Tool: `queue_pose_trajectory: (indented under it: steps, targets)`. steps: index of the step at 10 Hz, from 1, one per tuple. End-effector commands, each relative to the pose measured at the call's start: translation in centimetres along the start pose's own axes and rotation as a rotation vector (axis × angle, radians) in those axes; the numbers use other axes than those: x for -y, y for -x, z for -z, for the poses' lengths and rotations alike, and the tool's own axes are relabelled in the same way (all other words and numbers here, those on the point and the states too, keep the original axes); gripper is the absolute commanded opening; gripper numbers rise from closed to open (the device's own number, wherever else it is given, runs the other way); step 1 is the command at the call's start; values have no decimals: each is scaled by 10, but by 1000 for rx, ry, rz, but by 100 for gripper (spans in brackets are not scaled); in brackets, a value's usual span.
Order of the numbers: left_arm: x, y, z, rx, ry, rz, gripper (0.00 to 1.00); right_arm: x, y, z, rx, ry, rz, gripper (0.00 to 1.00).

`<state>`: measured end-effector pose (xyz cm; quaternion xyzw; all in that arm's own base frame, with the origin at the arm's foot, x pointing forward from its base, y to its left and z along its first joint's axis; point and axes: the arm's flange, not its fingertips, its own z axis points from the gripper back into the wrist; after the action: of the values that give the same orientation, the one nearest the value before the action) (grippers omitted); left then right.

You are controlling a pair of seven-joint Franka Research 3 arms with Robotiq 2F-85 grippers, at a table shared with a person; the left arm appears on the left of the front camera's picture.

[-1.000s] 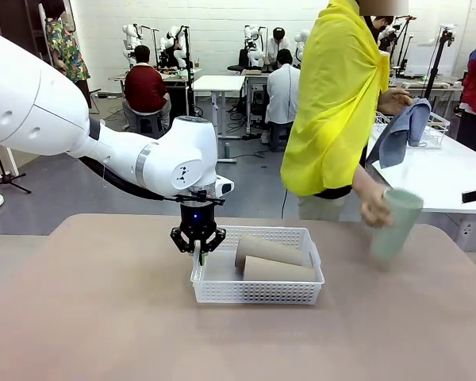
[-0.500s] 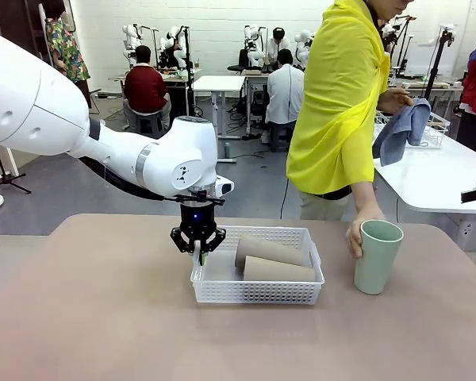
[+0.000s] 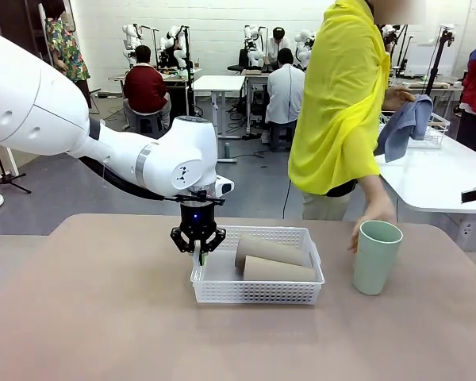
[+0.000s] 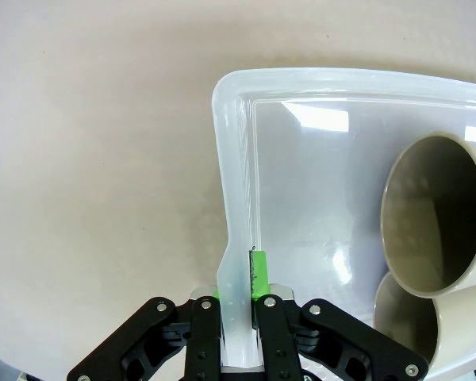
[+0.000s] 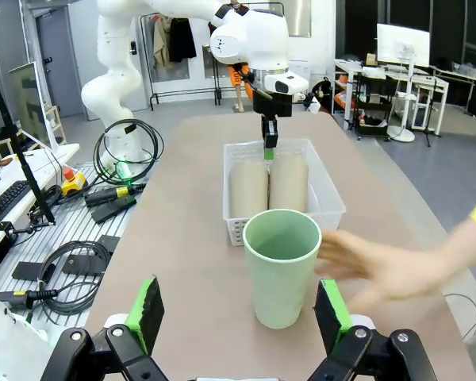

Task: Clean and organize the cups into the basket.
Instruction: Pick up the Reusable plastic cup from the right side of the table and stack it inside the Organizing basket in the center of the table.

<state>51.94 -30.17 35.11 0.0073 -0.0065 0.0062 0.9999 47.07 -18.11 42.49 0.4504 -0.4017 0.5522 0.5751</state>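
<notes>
Last cup pending: left tool pinches basket rim; you next close the open right tool round green cup

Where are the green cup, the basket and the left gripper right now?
green cup (image 3: 376,262), front view, side wall.
basket (image 3: 254,292), front view, near mesh wall.
left gripper (image 3: 198,255), front view, between its fingertips.

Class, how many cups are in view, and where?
3. One tan cup and a second tan cup lie in the white basket; the mint green cup stands upright outside it, by the person's hand.
</notes>
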Motion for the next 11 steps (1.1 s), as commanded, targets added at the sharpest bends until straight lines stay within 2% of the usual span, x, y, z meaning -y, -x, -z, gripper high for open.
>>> queue_pose_trajectory:
  steps: [1,4,6,9,11]
  targets:
    - [0,2,1,-3,-6,4,0,1,1,0,-5,5,4,100]
    - [0,2,1,-3,-6,4,0,0,0,0,0,0,0,100]
    - [0,2,1,-3,-6,4,0,12,46,29,-97,-86,78,100]
    - [0,2,1,-3,-6,4,0,33,83,57,-138,-20,56,100]
    - [0,2,1,-3,-6,4,0,46,104,75,-145,-32,68,100]
